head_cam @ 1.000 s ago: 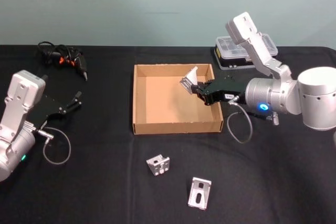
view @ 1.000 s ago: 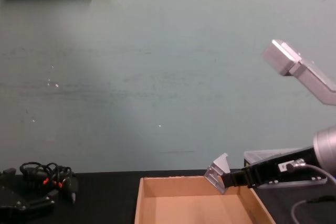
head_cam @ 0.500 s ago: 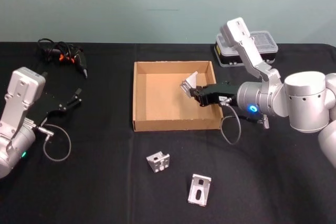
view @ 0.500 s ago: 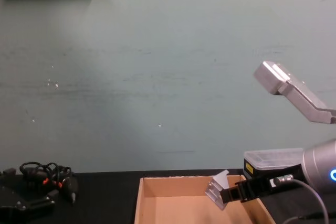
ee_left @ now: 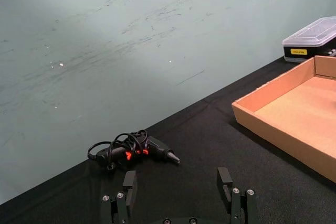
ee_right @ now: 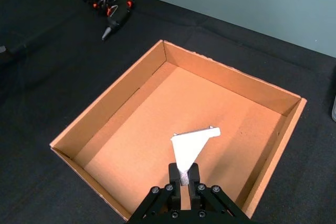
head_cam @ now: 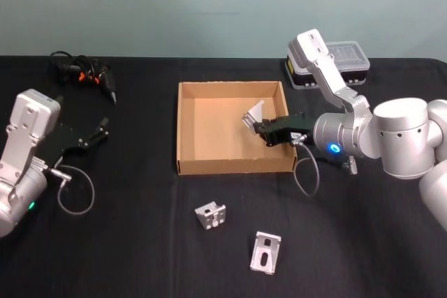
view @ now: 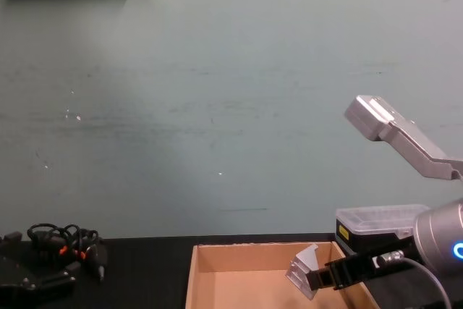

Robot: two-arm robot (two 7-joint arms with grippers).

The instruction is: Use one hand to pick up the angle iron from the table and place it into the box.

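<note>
Matt tan cardboard box [head_cam: 234, 167], bright bare-metal angle iron [head_cam: 253, 113], matt black table [head_cam: 126, 242].

Both arms are silver-grey. The left arm [head_cam: 28, 144] has a boxy housing, and the right arm [head_cam: 398, 137] has a boxy link and rounded drum joints. A blue light [head_cam: 334, 148] glows on the right arm and a green light [head_cam: 30, 207] on the left. The left gripper [head_cam: 100, 133] and right gripper [head_cam: 257, 125] are black with silver screws [ee_right: 167, 187], and a thin grey cable [head_cam: 295, 171] loops at each wrist.

The black table [head_cam: 140, 242] carries a cardboard box [head_cam: 230, 167] at centre, a plastic case [head_cam: 346, 57] far right, a cable bundle [head_cam: 84, 75] far left, and an angle iron [head_cam: 211, 216] and a second angle iron [head_cam: 266, 254] in front.
</note>
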